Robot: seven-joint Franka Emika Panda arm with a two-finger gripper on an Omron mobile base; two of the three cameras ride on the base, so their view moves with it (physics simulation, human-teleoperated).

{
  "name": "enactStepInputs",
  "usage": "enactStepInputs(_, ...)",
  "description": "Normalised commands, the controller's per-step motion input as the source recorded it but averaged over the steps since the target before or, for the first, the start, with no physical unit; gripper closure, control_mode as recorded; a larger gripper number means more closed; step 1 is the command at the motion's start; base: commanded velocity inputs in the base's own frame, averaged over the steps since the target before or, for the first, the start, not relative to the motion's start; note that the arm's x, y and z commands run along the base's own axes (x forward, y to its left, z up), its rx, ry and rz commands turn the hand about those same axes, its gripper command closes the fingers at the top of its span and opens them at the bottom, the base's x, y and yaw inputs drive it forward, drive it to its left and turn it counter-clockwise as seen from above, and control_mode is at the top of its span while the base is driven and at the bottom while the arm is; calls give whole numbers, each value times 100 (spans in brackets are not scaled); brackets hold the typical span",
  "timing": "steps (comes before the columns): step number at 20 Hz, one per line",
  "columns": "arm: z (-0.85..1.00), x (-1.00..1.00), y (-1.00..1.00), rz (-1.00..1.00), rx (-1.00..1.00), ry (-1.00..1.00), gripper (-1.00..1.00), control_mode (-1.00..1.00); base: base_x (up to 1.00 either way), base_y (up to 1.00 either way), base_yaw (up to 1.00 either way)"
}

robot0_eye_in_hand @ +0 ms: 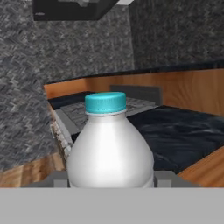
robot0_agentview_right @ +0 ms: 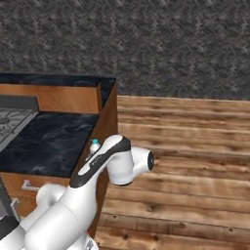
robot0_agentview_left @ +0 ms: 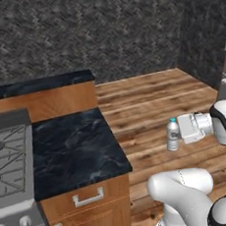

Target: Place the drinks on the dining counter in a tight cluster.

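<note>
**Clear bottle held upright in the gripper, off the edge of the stove-side surface**

In the hand view the bottle (robot0_eye_in_hand: 110,146) sits closest, at lower centre, its light-blue cap at the top and its pale body widening downward. The gripper (robot0_eye_in_hand: 111,179) is closed on its body, with a grey finger (robot0_eye_in_hand: 56,178) showing on either side just above the bottom of the frame. What is inside the bottle cannot be made out; its body looks milky white here.

The left base view shows what the hand view does not: the whole bottle (robot0_agentview_left: 172,135) standing upright, long axis vertical and cap up, at centre right of the frame. It hangs above the wooden floor (robot0_agentview_left: 154,105), apart from the corner of the black marble surface (robot0_agentview_left: 74,148), with the gripper (robot0_agentview_left: 179,132) reaching it from the right.

In the right base view the arm covers most of the bottle (robot0_agentview_right: 93,146); its cap and shoulder peek out left of centre.

Farther back, the stove (robot0_agentview_left: 6,160) lies at the left edge of the left base view. Beyond it is a wood-panelled riser (robot0_agentview_left: 44,102) with a black top, then the dark wall (robot0_agentview_left: 101,27).
</note>
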Motion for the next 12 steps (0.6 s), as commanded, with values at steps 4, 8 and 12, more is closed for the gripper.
enactStepInputs(4,0,0,0,0,0,0,100,100,48,-53,6)
enactStepInputs(8,0,0,0,0,0,0,100,100,48,-51,8)
enactStepInputs(12,0,0,0,0,0,0,100,100,51,-50,7)
